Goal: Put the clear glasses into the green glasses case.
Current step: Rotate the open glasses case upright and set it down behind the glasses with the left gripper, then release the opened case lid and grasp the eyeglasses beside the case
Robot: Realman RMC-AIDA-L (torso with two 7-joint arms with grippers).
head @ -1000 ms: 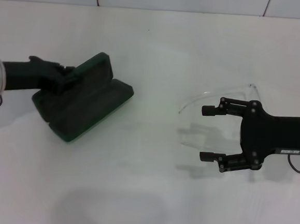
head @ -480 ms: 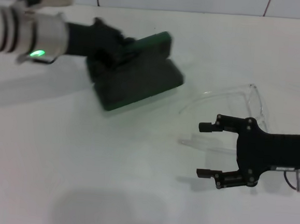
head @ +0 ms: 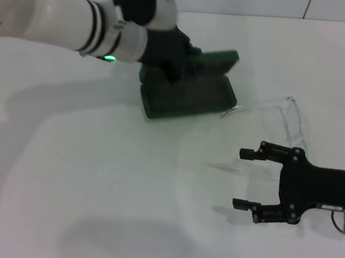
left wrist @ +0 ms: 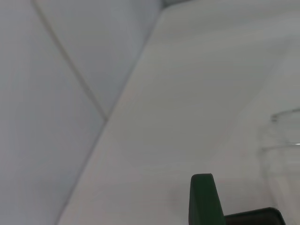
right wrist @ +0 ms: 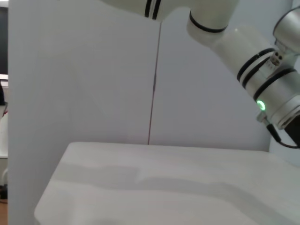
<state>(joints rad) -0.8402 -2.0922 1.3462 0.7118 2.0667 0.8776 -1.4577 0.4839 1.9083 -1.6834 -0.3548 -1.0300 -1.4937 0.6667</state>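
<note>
Head view, desk (head: 96,183): white surface fills the picture, with a tiled wall (head: 230,1) along its far edge at 12 o'clock.
Left arm (head: 55,18): white with black bands and a green light, it reaches in from 10 o'clock toward the centre.
Right arm (head: 329,186): black, it enters from 3 o'clock and lies low over the desk.
Green glasses case (head: 187,88): it sits open just above the centre, toward 12 o'clock, with its dark-lined tray facing up and its lid standing along the far side; the left wrist view shows only a green corner of it (left wrist: 202,197).
Left gripper (head: 177,56): black, it is near the middle of the case's far side, on the lid edge; I cannot tell how its fingers stand, since the wrist and case hide them.
Right gripper (head: 245,178): it hovers at 4 o'clock, its two fingers (head: 249,153) spread wide and holding nothing, pointing toward 9 o'clock.
Clear glasses (head: 283,123): they lie on the desk at 3 o'clock, between the case and the right gripper; one thin arm tip ends just beside the case's right corner, and they are apart from the right gripper's fingers.
</note>
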